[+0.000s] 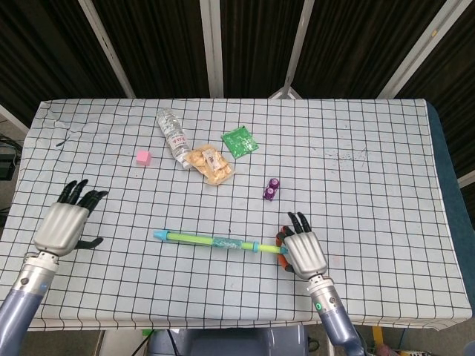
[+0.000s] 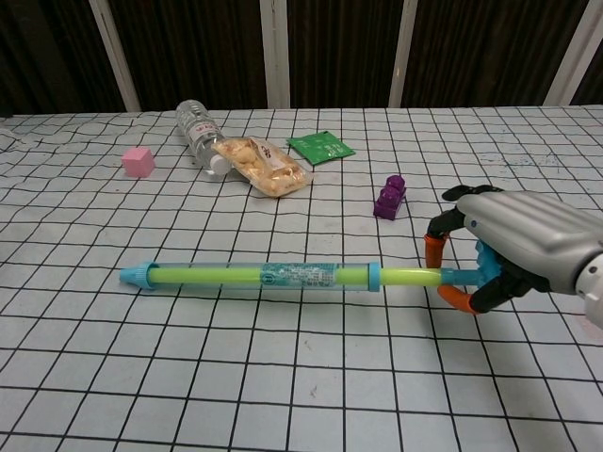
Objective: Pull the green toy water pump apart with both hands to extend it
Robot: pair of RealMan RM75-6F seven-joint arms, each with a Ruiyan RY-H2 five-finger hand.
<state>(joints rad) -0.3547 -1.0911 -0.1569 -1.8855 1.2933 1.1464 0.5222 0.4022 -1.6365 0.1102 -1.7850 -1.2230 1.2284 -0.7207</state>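
The green toy water pump (image 2: 264,276) lies near the table's front edge, its cyan handle (image 2: 450,275) gripped by the right hand (image 2: 513,245). The left hand (image 1: 63,222), fingers spread and holding nothing, hovers well left of the pump. The grasping step appears half done; next, the pump's cyan left end (image 2: 138,276) must be grasped.

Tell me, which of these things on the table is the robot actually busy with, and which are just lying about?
In use: green toy water pump, right hand gripping its cyan handle, left hand open nearby.

Lying about: water bottle, snack bag, green packet, pink cube, purple toy.
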